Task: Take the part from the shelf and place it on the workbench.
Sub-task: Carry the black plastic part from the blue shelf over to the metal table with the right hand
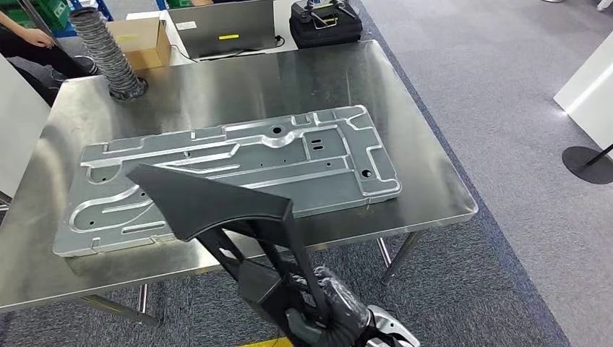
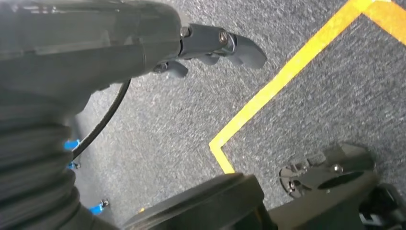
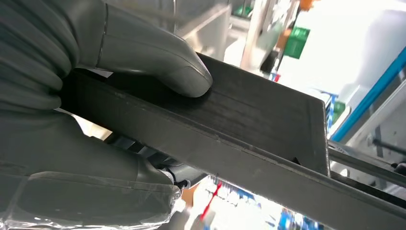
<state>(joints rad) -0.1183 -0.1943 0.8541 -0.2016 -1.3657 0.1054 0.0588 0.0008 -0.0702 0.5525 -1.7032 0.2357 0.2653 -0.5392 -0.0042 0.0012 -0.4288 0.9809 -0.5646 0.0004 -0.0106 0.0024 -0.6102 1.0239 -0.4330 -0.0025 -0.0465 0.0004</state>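
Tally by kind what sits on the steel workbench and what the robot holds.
Stamped metal panel lying on the workbench: 1
Ribbed hose standing on the workbench: 1
Black part held by the right hand: 1
Total: 3

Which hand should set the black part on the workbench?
Right. The right hand already grips the black part in front of the workbench. The left hand hangs over the floor, holding nothing.
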